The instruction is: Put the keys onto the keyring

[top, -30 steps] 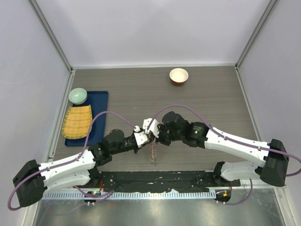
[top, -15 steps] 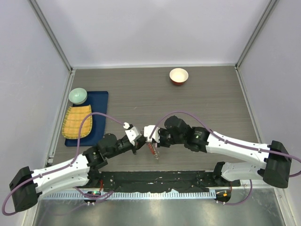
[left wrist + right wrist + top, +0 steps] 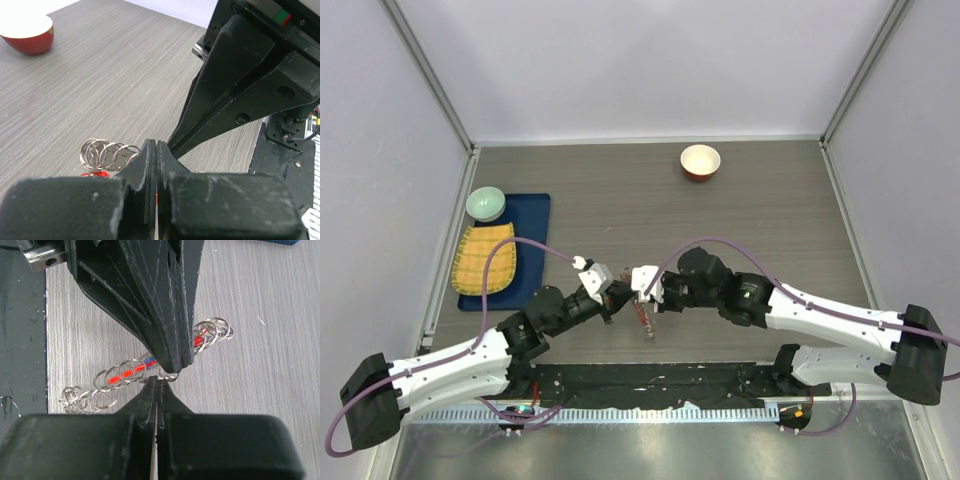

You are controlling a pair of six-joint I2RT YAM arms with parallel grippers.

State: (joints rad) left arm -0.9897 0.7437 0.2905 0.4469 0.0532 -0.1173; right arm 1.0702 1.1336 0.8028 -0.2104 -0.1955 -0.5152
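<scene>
Tightly shut, left gripper [image 3: 156,148] and right gripper [image 3: 156,385] meet above the red-and-silver chain keyring [image 3: 125,372]. Nine o'clock, a blue tray [image 3: 533,216] holds a green bowl [image 3: 486,203].

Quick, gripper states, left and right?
Left gripper: closed, tips at the keyring; grip cannot be told.
Right gripper: closed, tips at the keyring; grip cannot be told.

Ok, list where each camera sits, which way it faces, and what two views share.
Top external: above and behind the bases, looking down on the table; both arms show.
Left wrist: looks past its own shut fingers at the right gripper and red bowl.
Right wrist: looks past its own shut fingers at the left gripper.
Shared: both wrist views catch the keyring's rings.
</scene>
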